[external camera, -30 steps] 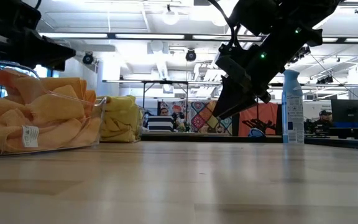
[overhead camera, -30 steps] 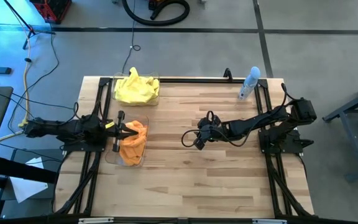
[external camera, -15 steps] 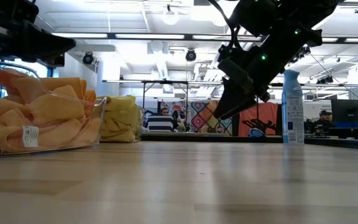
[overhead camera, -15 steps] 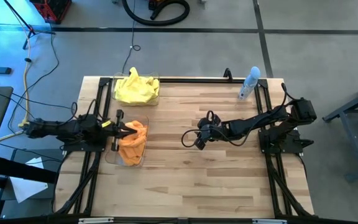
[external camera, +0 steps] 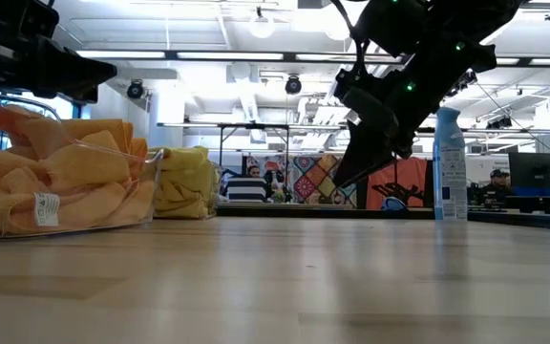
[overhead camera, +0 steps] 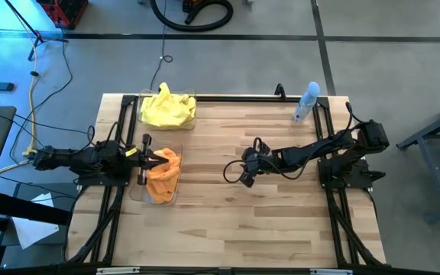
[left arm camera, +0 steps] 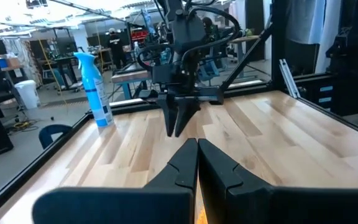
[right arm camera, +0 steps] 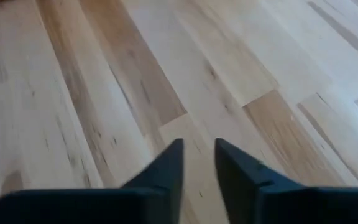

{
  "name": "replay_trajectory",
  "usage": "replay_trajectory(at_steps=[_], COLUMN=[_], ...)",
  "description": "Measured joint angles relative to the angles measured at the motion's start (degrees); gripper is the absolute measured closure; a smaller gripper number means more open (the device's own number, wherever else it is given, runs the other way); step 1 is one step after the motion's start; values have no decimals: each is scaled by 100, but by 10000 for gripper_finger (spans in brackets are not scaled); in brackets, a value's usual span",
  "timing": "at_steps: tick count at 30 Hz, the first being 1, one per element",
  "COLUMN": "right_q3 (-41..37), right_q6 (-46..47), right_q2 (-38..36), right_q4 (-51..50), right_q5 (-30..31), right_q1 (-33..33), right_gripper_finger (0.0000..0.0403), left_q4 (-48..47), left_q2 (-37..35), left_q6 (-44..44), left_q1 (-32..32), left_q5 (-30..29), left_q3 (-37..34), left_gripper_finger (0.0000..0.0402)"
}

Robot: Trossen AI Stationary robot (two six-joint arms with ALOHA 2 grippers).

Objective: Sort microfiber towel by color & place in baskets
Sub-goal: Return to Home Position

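Note:
Several orange towels (overhead camera: 163, 177) lie heaped in a clear basket (overhead camera: 135, 191) near the table's left edge and show again in the low view (external camera: 46, 186). Yellow towels (overhead camera: 166, 109) fill a second clear basket (overhead camera: 195, 100) at the far edge. My left gripper (overhead camera: 162, 159) hovers shut just above the orange heap; its own view (left arm camera: 197, 155) shows the fingers together. My right gripper (overhead camera: 244, 163) hangs over bare wood at mid-table, tipped downward, its fingers (right arm camera: 199, 152) a narrow gap apart with nothing between them.
A slim clear spray bottle (overhead camera: 305, 103) with a blue top stands near the far right corner (external camera: 449, 162). Bare wooden table (overhead camera: 266, 221) stretches across the near half and between the arms. Beyond the table are workbenches and people.
My left gripper has risen a little above the orange basket. The towels and baskets have stayed put.

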Motion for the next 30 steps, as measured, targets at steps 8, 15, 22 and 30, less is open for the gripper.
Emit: replay_trajectory(at_steps=[8,15,22,30], right_q3=[-539,-1795,-2946,-4021], right_q6=[-428,-486,-622,-864], right_q2=[-4,-224,-1355,-3360], right_q4=[816,2655,3555,3611], right_q5=[-231,-892,-977,-1493], right_q1=[114,239,142,-115], right_gripper_finger=[380,397,401,402], left_q4=[-5,-5,-5,-5], left_q2=[0,0,0,0], left_q6=[2,4,4,4], left_q1=[0,0,0,0], left_q5=[2,2,2,2], left_q3=[0,0,0,0], left_gripper_finger=[401,401,401,401])
